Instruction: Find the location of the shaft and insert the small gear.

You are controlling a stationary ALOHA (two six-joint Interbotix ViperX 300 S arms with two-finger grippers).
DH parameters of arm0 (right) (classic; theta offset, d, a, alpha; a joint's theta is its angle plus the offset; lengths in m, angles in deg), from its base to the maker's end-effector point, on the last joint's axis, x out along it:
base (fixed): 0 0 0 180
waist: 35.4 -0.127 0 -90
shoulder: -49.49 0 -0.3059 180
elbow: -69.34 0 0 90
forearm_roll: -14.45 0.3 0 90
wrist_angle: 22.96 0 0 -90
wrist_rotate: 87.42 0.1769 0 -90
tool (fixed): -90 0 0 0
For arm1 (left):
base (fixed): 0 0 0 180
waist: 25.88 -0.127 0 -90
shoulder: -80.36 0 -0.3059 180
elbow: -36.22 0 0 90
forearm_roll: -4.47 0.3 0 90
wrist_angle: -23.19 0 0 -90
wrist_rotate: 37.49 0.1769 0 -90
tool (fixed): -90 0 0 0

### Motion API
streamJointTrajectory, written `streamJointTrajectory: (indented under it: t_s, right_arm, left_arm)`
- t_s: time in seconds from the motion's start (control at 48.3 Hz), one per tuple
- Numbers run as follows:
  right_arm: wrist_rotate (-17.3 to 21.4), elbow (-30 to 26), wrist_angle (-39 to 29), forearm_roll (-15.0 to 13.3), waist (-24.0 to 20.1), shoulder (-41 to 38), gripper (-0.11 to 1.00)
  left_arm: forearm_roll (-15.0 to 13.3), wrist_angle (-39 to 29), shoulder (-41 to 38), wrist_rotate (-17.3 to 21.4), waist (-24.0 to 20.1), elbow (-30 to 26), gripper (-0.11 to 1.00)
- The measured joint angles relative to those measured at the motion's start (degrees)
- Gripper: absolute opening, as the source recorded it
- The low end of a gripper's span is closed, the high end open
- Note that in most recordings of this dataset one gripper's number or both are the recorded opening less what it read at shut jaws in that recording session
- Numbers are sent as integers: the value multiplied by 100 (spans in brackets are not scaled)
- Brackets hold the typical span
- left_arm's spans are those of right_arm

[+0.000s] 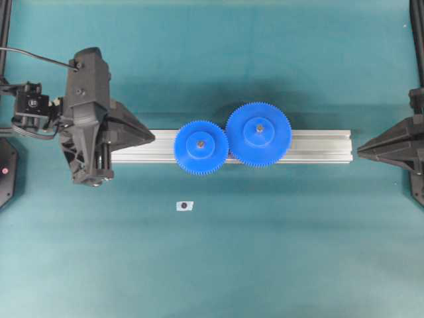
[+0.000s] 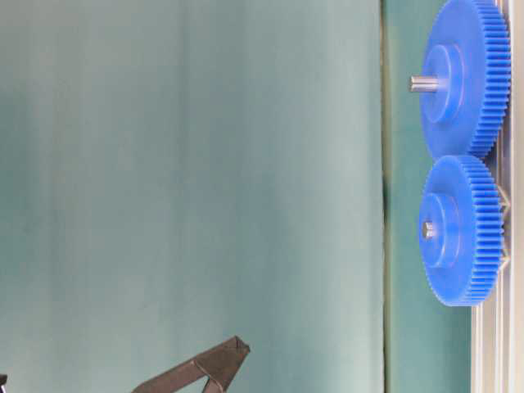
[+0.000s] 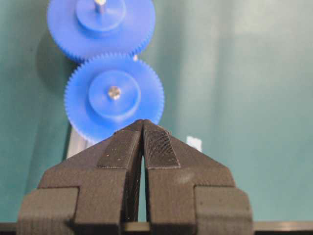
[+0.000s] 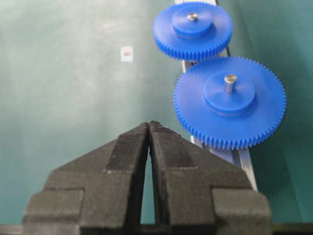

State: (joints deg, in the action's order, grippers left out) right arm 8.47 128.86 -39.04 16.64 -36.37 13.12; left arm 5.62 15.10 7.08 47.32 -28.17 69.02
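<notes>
The small gear (image 1: 200,147) sits flat on the aluminium rail (image 1: 318,146), its teeth meshed with the larger blue gear (image 1: 258,134). The grey tip of the shaft (image 1: 199,142) shows in the small gear's centre hole, and its base is hidden. The gear and shaft tip also show in the left wrist view (image 3: 114,98) (image 3: 114,92) and the right wrist view (image 4: 192,28). My left gripper (image 1: 154,138) (image 3: 143,122) is shut and empty, just left of the small gear over the rail. My right gripper (image 1: 358,151) (image 4: 149,124) is shut and empty at the rail's right end.
The larger gear carries its own taller metal pin (image 4: 229,82). A small white square with a dark centre (image 1: 185,205) lies on the green mat in front of the rail. Black arm bases stand at both side edges.
</notes>
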Motion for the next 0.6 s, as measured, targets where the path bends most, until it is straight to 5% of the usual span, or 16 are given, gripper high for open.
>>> streamJointTrajectory:
  t_s: [0.601]
  right_arm:
    - [-9, 35, 9, 0, 0, 97, 12]
  left_arm:
    - [0, 0, 141, 26, 35, 237, 0]
